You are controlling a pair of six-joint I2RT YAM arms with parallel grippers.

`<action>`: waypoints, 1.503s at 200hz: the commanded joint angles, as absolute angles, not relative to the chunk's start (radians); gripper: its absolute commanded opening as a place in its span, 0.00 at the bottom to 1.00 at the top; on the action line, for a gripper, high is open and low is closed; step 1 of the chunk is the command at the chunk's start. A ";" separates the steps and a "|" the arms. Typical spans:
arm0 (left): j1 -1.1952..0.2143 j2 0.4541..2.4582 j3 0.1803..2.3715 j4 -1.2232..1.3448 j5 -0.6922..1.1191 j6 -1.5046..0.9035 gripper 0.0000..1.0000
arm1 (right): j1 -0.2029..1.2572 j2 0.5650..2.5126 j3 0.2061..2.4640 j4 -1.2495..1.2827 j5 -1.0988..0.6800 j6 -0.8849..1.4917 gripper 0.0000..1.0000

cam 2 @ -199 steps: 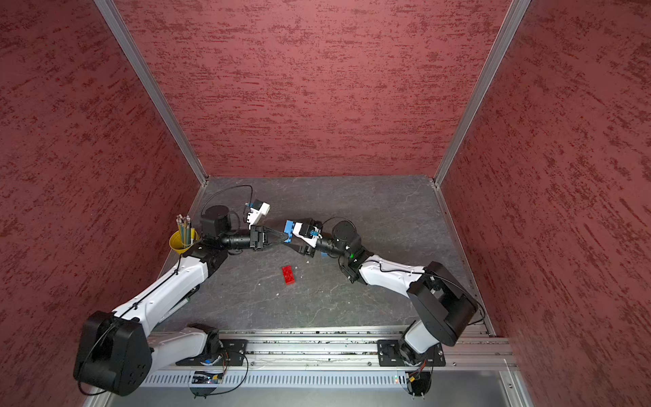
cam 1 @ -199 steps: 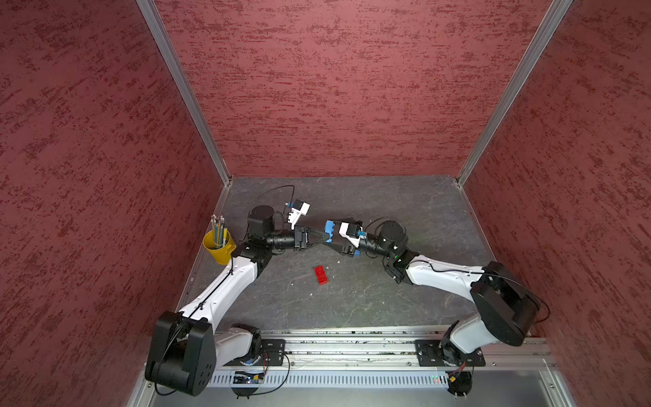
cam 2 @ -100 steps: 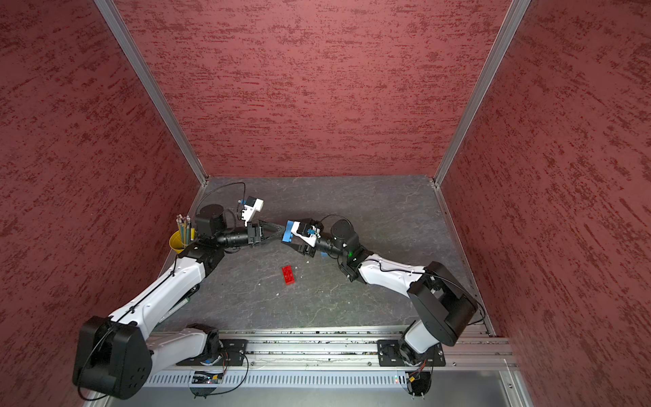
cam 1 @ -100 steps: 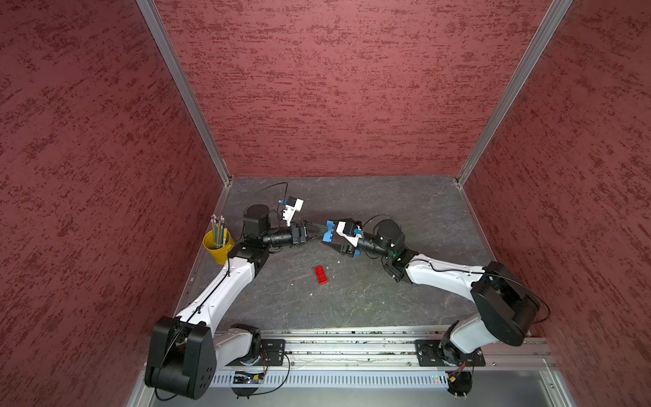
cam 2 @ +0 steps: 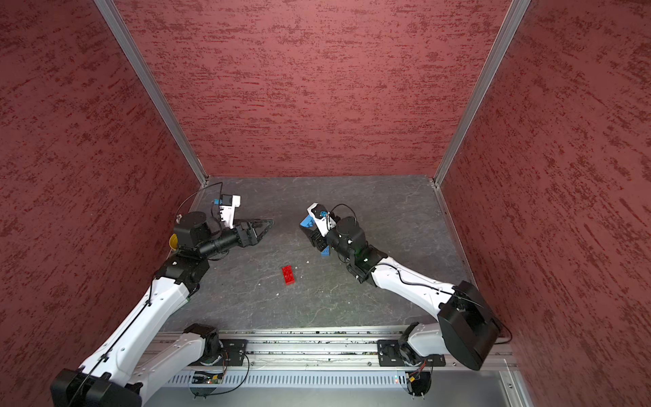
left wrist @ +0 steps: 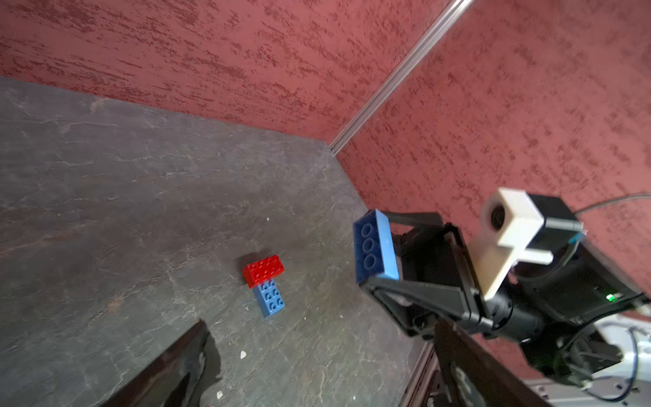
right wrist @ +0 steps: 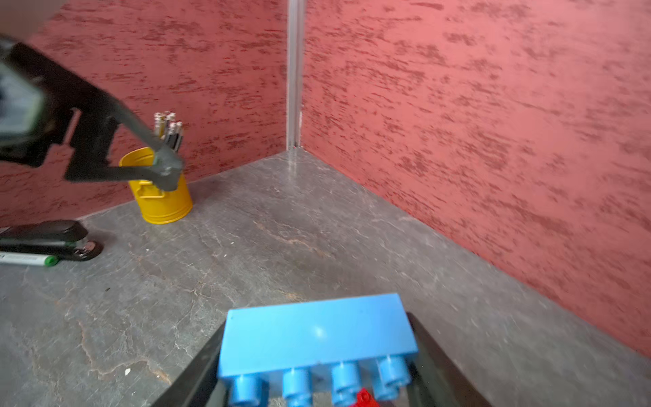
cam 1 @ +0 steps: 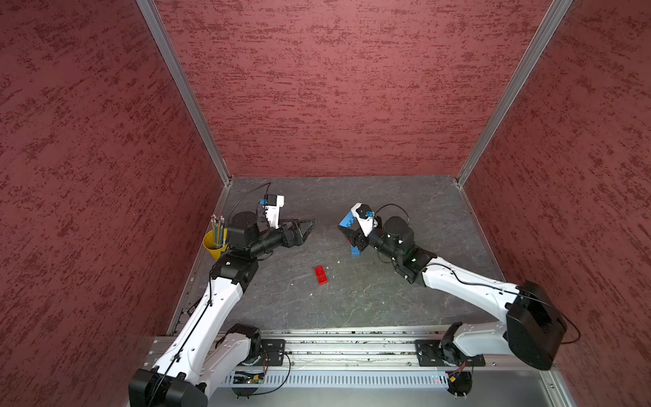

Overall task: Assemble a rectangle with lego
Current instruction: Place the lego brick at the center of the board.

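1. In both top views the left hand (cam 1: 308, 226) (cam 2: 267, 225) hangs wide and empty above the surface (cam 1: 405, 299). It is well apart from the right hand (cam 1: 347, 229) (cam 2: 308, 227), which grips a blue brick (cam 1: 346, 220) clear of the surface. 1 red brick (cam 1: 320, 275) lies alone nearer the front. A red-and-blue pair (cam 1: 355, 251) shows just under the right hand.
2. In the left wrist view the blue brick (left wrist: 375, 246) is pinched by its 2 short ends, hollow underside facing outward. On the surface beneath, the red-and-blue pair (left wrist: 269, 299) lies with red across 1 end of blue (whether pressed together, I cannot tell). No rectangle exists yet.
3. In the right wrist view the blue brick (right wrist: 317, 334) shows 4 studs pointing back toward the wrist. A yellow cup (right wrist: 162, 201), stapler (right wrist: 53, 239) and pen (right wrist: 28, 260) sit far off by the wall.
4. The bricks look light, rigid and smooth, so they could twist in a corner grip. Hold them by flat side walls, leaving studs and underside free, and press squarely.
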State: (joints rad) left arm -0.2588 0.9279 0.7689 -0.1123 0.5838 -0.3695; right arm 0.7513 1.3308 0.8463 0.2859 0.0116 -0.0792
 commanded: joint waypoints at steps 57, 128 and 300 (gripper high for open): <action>-0.873 0.988 0.740 -0.151 0.108 0.438 1.00 | 0.752 1.246 0.936 -0.556 0.171 0.456 0.56; -0.886 0.980 0.676 -0.062 0.147 0.432 1.00 | 0.734 1.376 0.886 -0.673 0.098 0.632 0.56; -0.789 0.979 0.714 -0.116 0.321 0.331 1.00 | 0.668 1.625 0.966 -0.621 0.095 0.534 0.81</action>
